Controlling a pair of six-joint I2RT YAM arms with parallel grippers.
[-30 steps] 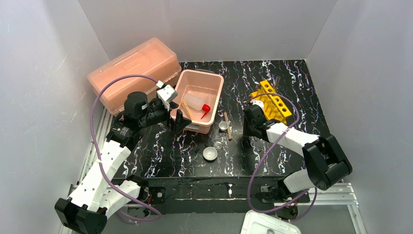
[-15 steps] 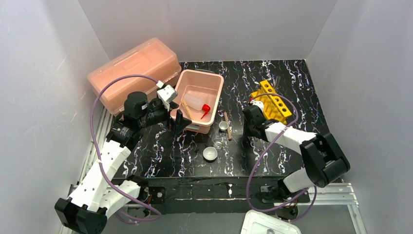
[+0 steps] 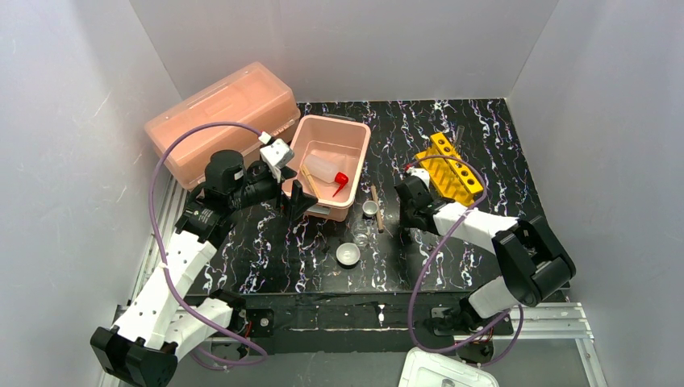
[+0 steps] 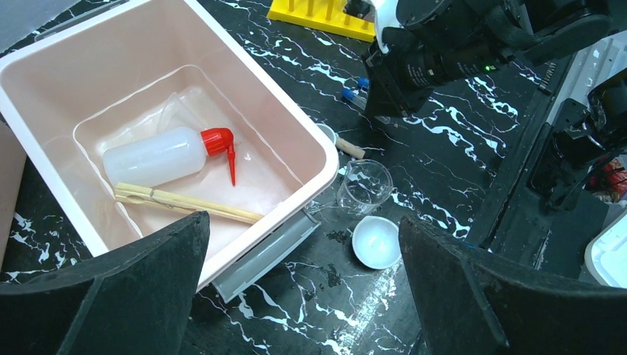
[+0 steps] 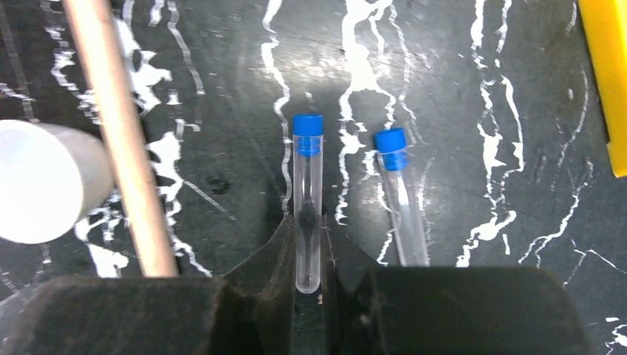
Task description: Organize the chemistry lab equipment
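**My right hand (image 5: 309, 244) clamped on a blue-capped tube (image 5: 307, 185)**

The tube lies on the worktop (image 5: 480, 111) right of the pink tub (image 4: 296, 140), with a second tube (image 5: 403, 200) just beside it. My left hand (image 4: 299, 237) hangs spread wide apart over the tub's near rim. The squeeze bottle (image 4: 159, 155) lies inside the tub.

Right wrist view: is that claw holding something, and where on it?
The right gripper pinches the left blue-capped tube near its closed bottom end.

Pink tub (image 3: 332, 121), lidded pink box (image 3: 222, 117), marbled table (image 3: 492, 137)
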